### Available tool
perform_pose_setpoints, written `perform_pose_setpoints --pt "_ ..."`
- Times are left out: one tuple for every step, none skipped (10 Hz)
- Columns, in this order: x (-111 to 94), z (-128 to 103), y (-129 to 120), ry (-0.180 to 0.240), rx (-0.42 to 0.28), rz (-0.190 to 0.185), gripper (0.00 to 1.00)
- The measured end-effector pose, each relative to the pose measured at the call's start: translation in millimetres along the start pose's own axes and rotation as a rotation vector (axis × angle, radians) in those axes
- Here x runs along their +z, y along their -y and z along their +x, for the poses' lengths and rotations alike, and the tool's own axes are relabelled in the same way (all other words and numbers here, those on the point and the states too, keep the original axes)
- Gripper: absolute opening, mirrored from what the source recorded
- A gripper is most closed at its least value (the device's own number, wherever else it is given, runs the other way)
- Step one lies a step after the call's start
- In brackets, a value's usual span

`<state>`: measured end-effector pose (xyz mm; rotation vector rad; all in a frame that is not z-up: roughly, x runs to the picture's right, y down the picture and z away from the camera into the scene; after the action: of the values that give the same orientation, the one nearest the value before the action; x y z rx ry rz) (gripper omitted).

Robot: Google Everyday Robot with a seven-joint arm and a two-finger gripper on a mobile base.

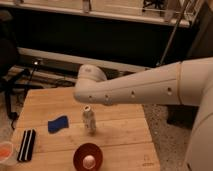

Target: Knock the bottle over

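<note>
The bottle point(89, 120) is small and clear with a pale cap and a whitish label band. It stands upright near the middle of the wooden table point(122, 131). My white arm point(135, 90) reaches in from the right, and its rounded end point(90, 81) hangs just above and behind the bottle. My gripper is hidden behind the arm's end and no part of it shows. Nothing touches the bottle as far as I can see.
A blue sponge point(58, 123) lies left of the bottle. A red bowl point(88, 156) with a pale round thing inside sits at the front edge. A black striped object point(26, 145) and an orange-filled cup point(5, 151) are at the front left. A dark chair point(7, 65) stands left.
</note>
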<state>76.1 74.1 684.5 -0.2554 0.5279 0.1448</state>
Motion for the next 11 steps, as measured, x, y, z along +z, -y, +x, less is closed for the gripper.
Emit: perform_pose_setpoints --pt "15.2 22.5 -30.3 -0.047 0.008 -0.036 0.04" --pt "25.3 33.0 -54.0 -0.058 0.018 -0.057 0.00" --pt "33.5 35.9 -73.7 -0.043 0.042 -0.066 0.00" --pt "38.4 29.9 -83.7 -0.005 0.072 -0.060 0.00" --pt "39.1 14.4 -84.9 0.053 0.108 -0.039 0.00" --pt "38.7 0.9 -80.8 0.095 0.131 -0.019 0.00" --pt "38.7 -18.2 -71.4 0.143 0.147 0.011 0.00" --pt "40.9 -30.6 -62.9 0.168 0.147 0.030 0.00" --pt "46.0 -39.4 -54.4 0.182 0.142 0.044 0.00" --pt "52.4 -45.0 -47.3 0.189 0.139 0.050 0.00" --pt "60.5 -52.1 -39.5 0.199 0.136 0.055 0.00"
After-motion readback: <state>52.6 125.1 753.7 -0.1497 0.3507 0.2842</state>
